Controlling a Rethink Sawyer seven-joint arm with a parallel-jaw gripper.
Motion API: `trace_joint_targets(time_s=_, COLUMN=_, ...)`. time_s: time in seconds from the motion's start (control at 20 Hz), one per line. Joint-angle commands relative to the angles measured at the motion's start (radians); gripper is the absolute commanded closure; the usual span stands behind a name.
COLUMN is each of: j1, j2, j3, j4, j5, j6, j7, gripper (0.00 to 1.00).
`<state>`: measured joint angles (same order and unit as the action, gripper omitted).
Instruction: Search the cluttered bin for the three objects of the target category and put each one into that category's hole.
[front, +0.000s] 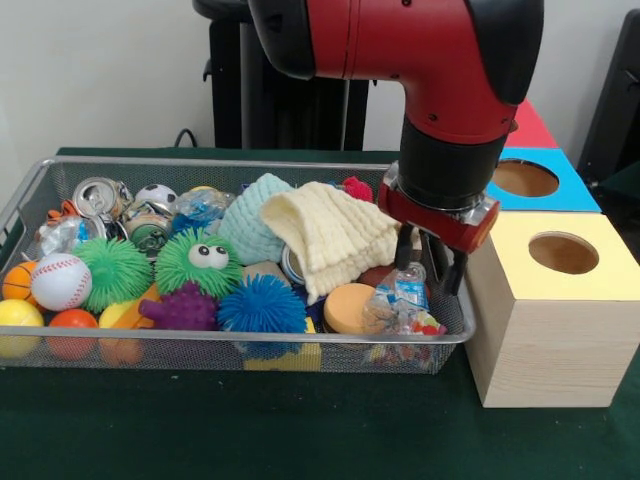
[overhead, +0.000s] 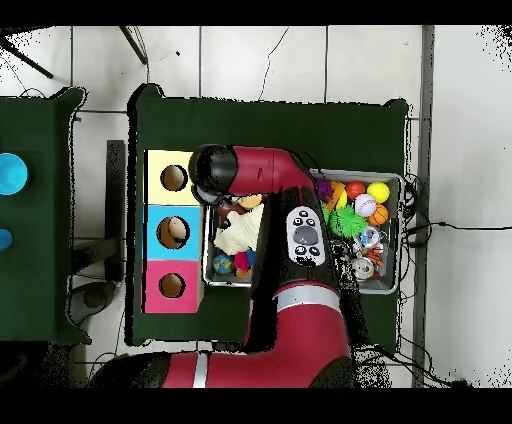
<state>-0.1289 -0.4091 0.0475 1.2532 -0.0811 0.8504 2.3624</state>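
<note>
A wire mesh bin (front: 200, 162) holds mixed clutter. At its right end lies a crushed clear plastic bottle (front: 405, 292) with a blue label. My gripper (front: 430, 265) hangs open right over it, its dark fingers (front: 404, 252) spread to either side of the bottle's top. Crushed cans (front: 97, 195) lie at the far left, and a pale yellow cloth (front: 335, 235) is draped in the middle beside a teal cloth (front: 250, 215). In the overhead view the arm's wrist (overhead: 213, 180) hides the gripper at the bin's (overhead: 400, 235) left end.
Three wooden boxes with round holes stand close beside the bin: yellow-topped (front: 563, 252), blue-topped (front: 525, 178), red-topped (front: 530, 125). Also in the bin are a baseball (front: 60, 280), green spiky balls (front: 205, 262), a blue spiky ball (front: 262, 305) and an orange disc (front: 348, 308).
</note>
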Motion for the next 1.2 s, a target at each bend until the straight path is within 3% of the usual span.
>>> trace_joint_targets(time_s=0.05, j1=-0.051, j2=-0.026, j3=0.09, j4=-0.003, j5=-0.056, j6=0.115, j7=-0.206, gripper=0.0)
trace_joint_targets(time_s=0.55, j1=-0.063, j2=0.004, j3=0.103, j4=-0.034, j5=-0.083, j6=0.099, j7=-0.196, gripper=0.0)
trace_joint_targets(time_s=1.2, j1=-0.041, j2=0.022, j3=0.106, j4=-0.009, j5=-0.089, j6=0.028, j7=-0.148, gripper=0.0)
